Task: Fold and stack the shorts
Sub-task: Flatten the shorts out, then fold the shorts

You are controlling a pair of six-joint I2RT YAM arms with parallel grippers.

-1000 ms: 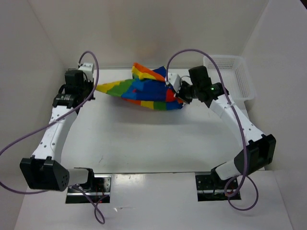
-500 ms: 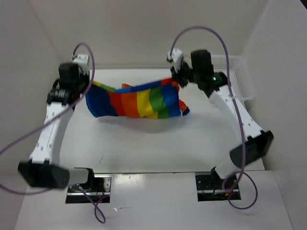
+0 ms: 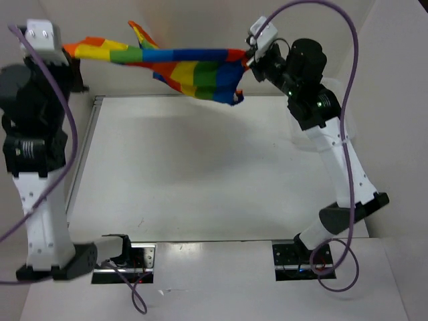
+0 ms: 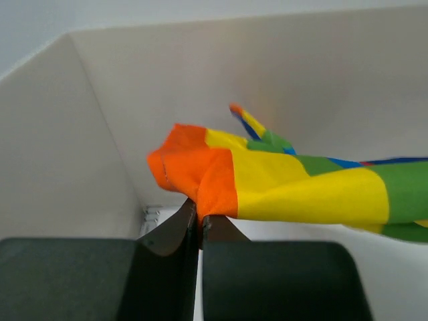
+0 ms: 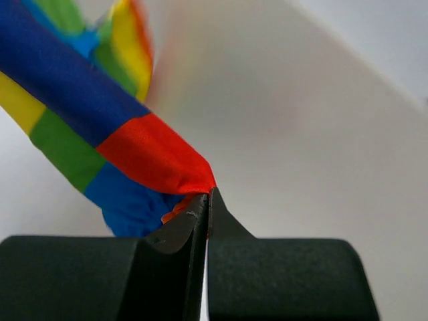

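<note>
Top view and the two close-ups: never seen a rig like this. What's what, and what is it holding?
The top view looks down from behind two robot arms bolted at the near edge of a white table: the left arm on the left, the right arm on the right. The other two pictures come from a camera on each wrist; the dark shapes at the bottom are the left fingers and the right fingers. I see nothing lying on the table. The rainbow-striped shorts hang stretched in the air between the arms: the left fingers are shut on an orange edge, the right on a red one.
</note>
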